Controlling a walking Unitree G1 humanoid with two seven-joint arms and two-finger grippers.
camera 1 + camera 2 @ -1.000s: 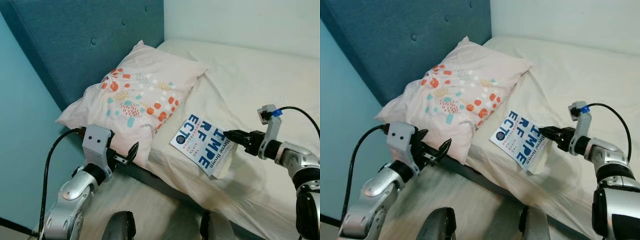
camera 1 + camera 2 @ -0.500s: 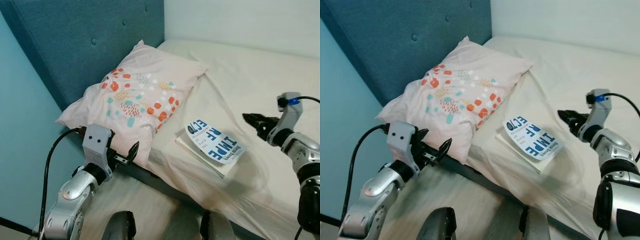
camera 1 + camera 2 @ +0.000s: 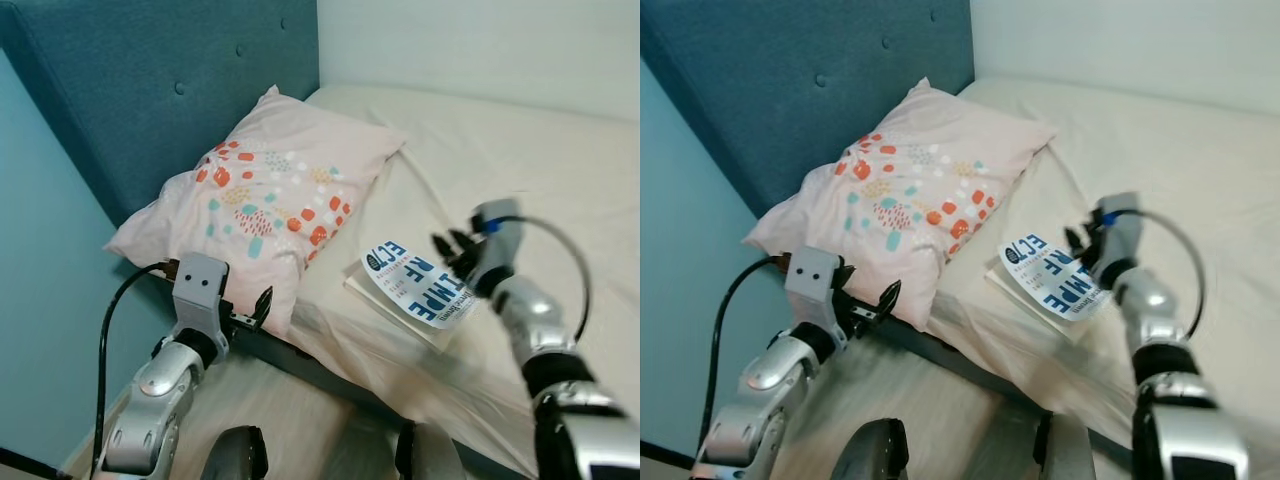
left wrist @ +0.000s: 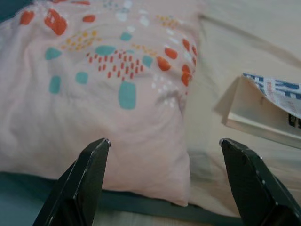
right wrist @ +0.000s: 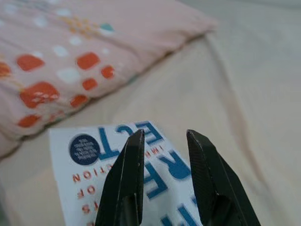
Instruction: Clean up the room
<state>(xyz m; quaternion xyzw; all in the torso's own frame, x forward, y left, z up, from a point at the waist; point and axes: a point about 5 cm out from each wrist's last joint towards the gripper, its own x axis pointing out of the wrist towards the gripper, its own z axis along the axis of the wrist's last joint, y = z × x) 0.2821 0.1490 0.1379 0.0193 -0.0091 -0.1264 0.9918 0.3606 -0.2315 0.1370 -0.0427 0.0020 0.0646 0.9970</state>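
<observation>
Jaws, right gripper (image 5: 162,141): narrowly apart, nothing between them, poised just above the far right edge of the book (image 3: 418,285).
Jaws, left gripper (image 4: 162,146): spread wide, empty, held low at the near left, facing the near end of the pillow (image 3: 260,200).
Book: flat on the bed (image 3: 520,160) near its near edge, just right of the pillow, white cover with blue lettering up; top cover lifted a little off the pages at one corner, probably from the right gripper's earlier touch.
Pillow: pale pink with orange and teal spots, leaning against the blue headboard (image 3: 150,90) at the far left, its near corner hanging over the mattress edge.
Likely reason for right gripper pose: lined up over the cover for a pinch on the book's edge, as the one loose item on the bed.
Step judged: reach for the book, not yet grasped.
Risk: thin cover may flex or slide on the sheet under a narrow pinch.
</observation>
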